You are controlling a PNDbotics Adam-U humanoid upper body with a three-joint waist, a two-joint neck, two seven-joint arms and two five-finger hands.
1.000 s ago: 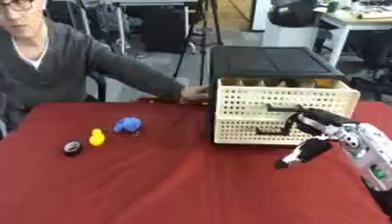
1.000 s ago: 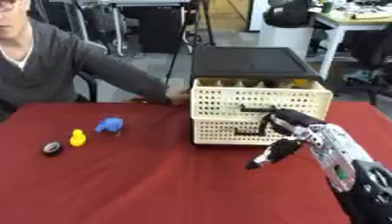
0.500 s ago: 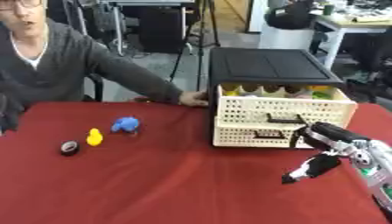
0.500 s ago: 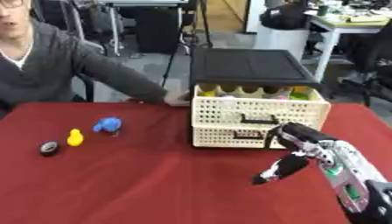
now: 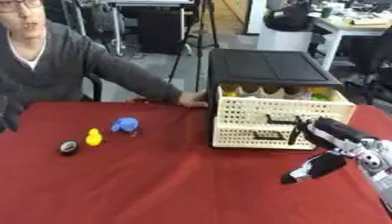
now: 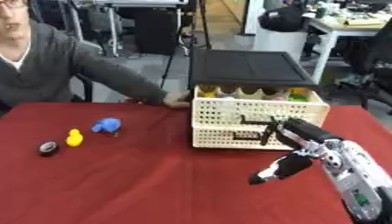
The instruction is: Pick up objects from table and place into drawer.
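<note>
Your right hand (image 6: 295, 144) comes in from 4 o'clock and hangs just in front of the cream drawer (image 6: 257, 116), fingers at its black handle (image 6: 257, 129), thumb pointing down toward the red tabletop (image 5: 153, 183); whether the fingers are curled round the handle, you cannot tell. The drawer stands pulled out, coloured things inside. At 9 o'clock lie a blue object (image 5: 124, 124), a yellow duck (image 5: 93, 137) and a dark round piece (image 5: 69, 147). Only the left eye view shows your left hand (image 5: 9, 114), at its left edge, fingers hanging relaxed. A person's hand (image 5: 193, 99) touches the black cabinet (image 5: 268, 68).
</note>
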